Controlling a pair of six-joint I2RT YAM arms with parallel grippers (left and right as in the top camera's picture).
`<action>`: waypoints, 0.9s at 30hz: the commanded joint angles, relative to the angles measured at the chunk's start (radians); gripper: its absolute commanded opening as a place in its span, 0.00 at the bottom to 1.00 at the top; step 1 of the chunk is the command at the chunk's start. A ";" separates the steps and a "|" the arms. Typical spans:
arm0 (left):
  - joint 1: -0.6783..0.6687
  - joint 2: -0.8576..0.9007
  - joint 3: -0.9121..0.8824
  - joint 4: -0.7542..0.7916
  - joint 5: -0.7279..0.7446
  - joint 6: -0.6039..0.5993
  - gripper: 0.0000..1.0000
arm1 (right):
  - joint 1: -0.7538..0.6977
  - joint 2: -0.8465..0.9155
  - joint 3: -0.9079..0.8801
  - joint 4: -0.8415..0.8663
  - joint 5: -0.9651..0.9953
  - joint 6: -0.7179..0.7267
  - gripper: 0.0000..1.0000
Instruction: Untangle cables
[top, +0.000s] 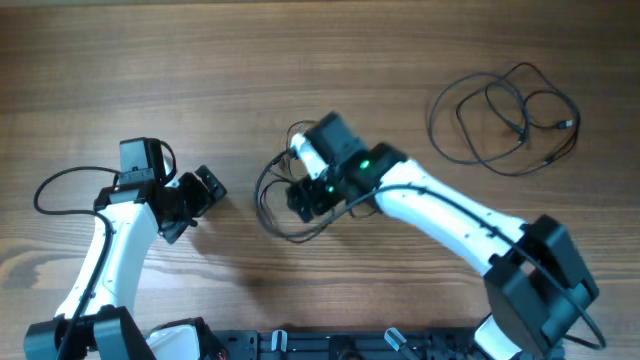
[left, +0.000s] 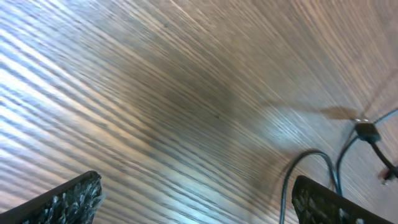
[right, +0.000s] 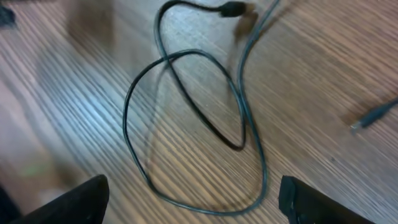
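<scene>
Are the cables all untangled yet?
Not yet. Looks done: one cable bunch lies off by itself, though in loose loops. In hand: the right gripper hovers open over the looped cable, which crosses itself; nothing is gripped. The left gripper is open and empty. Left: pulling that loop out straight.

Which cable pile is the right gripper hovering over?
The looped cable at mid-table, beneath the right gripper; the other pile lies apart at the far right.

I see black cables (right: 241, 93), brown streaky wood-grain table (top: 200, 60), my left arm (top: 108, 245) and right arm (top: 440, 210) white with black joints, plug end (right: 373, 116) perhaps silvery-grey, blurred
</scene>
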 joint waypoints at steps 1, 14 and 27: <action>0.006 -0.013 0.003 -0.004 -0.051 0.005 1.00 | 0.049 0.039 -0.039 0.096 0.089 -0.051 0.84; 0.006 -0.013 0.003 -0.019 -0.051 0.005 1.00 | 0.053 0.102 -0.039 0.219 0.138 0.008 0.07; 0.006 -0.013 0.003 -0.023 -0.050 0.005 1.00 | -0.429 -0.433 0.032 0.120 0.171 0.158 0.04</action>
